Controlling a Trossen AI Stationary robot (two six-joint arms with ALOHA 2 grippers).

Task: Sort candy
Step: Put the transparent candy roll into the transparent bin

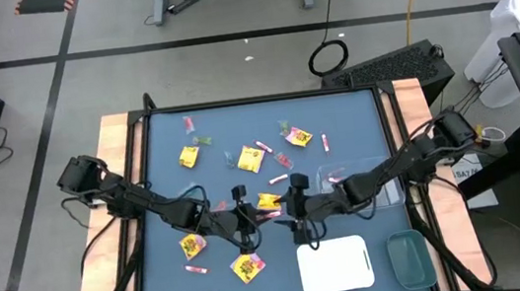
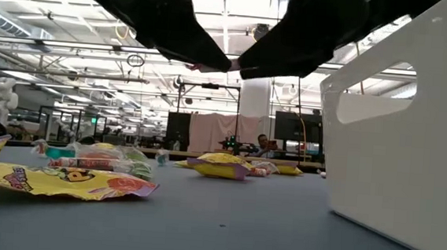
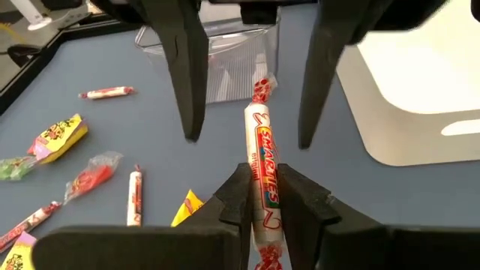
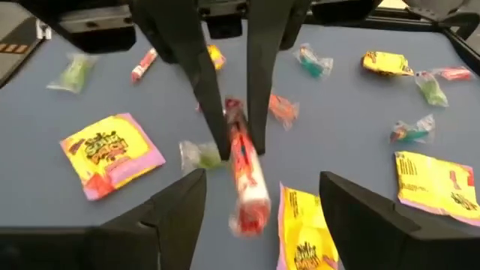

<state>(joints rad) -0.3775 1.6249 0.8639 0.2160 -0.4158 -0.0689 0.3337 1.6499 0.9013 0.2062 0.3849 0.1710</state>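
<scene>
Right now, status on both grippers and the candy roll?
Left gripper shut on candy roll, mid-table. Right gripper open around its far end. Nothing in the way.

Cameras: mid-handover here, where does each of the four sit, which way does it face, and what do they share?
High view: overhead, straight down on the blue table; both arms meet mid-table.
Low view: at tabletop height, level across; arms overhead, white tray near.
Left wrist view: on the left arm, past the left gripper, shut on the candy roll.
Right wrist view: on the right arm, facing back past the open right gripper.
Shared: both wrist views show that roll and the opposite gripper.
</scene>
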